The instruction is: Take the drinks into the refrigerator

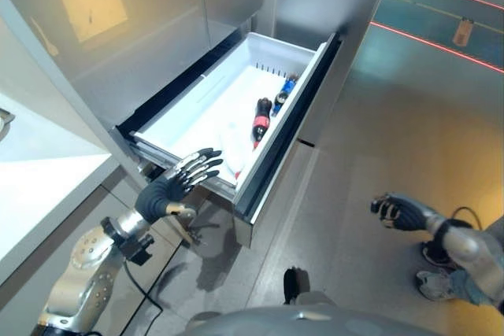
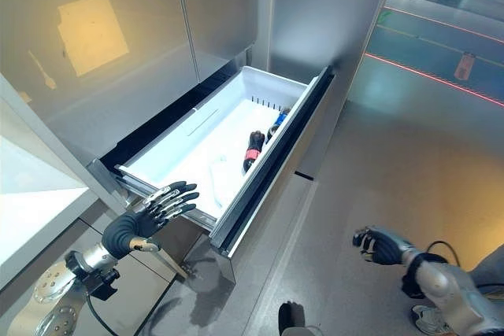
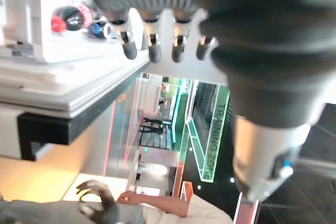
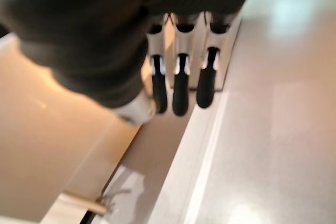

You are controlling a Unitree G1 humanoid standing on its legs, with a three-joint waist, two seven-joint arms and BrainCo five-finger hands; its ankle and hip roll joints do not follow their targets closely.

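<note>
Two hands: our left hand (image 1: pixel 183 177) sits at the near front corner of the pulled-out white plastic refrigerator drawer (image 1: pixel 206 100), fingers straight and spread, holding nothing. Our right hand (image 1: pixel 396 212) hangs well apart over the grey floor (image 1: pixel 378 139), fingers curled, empty. Inside the drawer lie a dark red-labelled cola bottle (image 1: pixel 260 118) and, beyond it, a blue-labelled dark bottle (image 1: pixel 284 90), along the drawer's right wall.
</note>
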